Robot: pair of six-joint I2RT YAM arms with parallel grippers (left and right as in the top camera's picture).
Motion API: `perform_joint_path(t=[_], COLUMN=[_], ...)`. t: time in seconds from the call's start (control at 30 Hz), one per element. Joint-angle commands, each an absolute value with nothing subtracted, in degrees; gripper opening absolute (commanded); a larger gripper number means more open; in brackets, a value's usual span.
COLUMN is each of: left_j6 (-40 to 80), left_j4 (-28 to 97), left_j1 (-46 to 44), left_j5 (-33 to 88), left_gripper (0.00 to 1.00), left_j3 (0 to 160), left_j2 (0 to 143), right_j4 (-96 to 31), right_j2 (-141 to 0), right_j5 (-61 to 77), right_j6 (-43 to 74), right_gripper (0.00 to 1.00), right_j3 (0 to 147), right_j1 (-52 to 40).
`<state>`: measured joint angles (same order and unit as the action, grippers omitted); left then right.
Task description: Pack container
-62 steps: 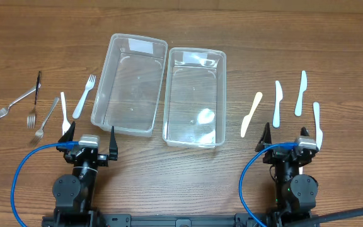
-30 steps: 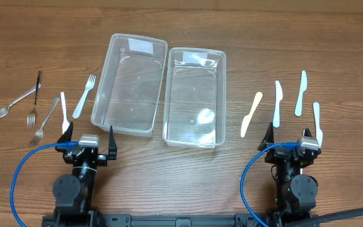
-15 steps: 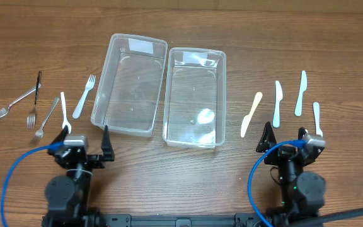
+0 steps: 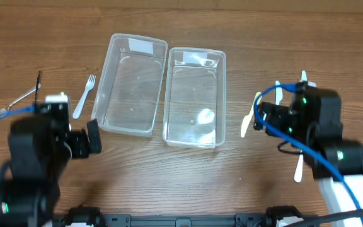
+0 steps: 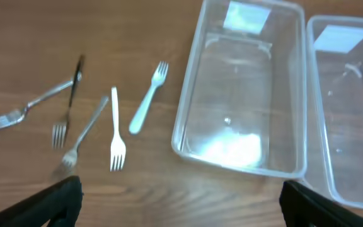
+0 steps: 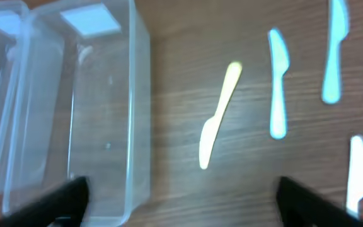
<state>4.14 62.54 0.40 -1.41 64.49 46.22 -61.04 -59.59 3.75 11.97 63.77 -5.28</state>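
A wooden table (image 4: 188,183) fills the overhead view from edge to edge; its top is a warm mid-brown with darker streaks of grain running from left to right; fine seams divide it into long horizontal bands; the same grained wood shows in both wrist views, softer and somewhat blurred in the right one.

Containers (image 4: 191,94) side by side centre, forks (image 5: 115,120) clustered left, knives (image 6: 214,120) spaced apart right
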Motion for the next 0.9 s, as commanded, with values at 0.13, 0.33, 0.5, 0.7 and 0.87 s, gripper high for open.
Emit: perform_joint_path(t=[0.13,0.33,0.5,0.7,0.87], left_j6=[4.73,4.75,4.69,2.52,2.59], left_j4=[64.07,61.45,59.77,55.64,53.56], left_j1=[0.34,-0.4,-3.2,-7.73,-9.65], left_j5=[6.28,7.51,7.53,7.44,7.35], left_gripper=[0.88,0.46,0.43,0.47,0.5], left_j3=[70.72,70.72,70.72,70.72,70.72], left_j2=[58.22,67.31,73.76,79.0,82.35], right_j4=[-68.95,-70.0,-70.41,-70.98,-70.35], right_j2=[-72.03,-79.59,-83.7,-87.33,-88.64], right_j5=[6.63,9.43,12.12,15.77,17.52], right_j6=[14.15,15.44,14.55,11.94,10.13], right_gripper=[0.09,0.05,0.05,0.09,0.09], right_j3=[65.8,64.05,64.03,64.03,64.03], right_j1=[-5.13,-5.13,-5.19,-5.45,-7.11])
